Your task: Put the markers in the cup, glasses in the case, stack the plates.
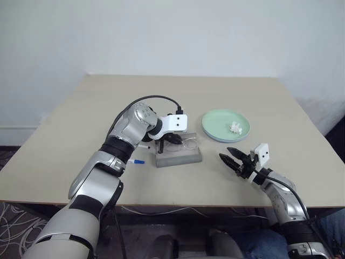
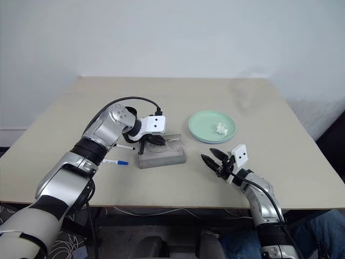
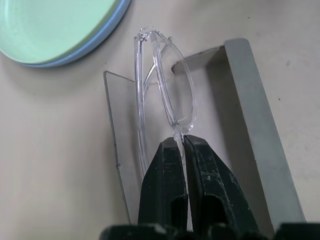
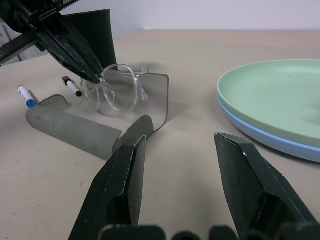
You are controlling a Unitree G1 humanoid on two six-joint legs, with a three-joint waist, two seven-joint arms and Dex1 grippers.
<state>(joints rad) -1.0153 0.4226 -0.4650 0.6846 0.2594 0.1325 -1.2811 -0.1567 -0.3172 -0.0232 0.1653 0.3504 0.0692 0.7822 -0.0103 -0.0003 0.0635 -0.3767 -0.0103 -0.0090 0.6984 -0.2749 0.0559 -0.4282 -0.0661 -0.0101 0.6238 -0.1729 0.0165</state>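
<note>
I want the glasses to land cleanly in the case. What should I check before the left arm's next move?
1. Left gripper pinching the glasses: ok, shut on the frame.
2. Case open: ok, its lid stands up.
3. Glasses over the case: ok, not yet lying inside.
4. Right gripper out of the way: ok, open, to the right of the case.
5. Plates stacked: ok, green on blue.
6. Markers in the cup: not ok, both on the table.
</note>
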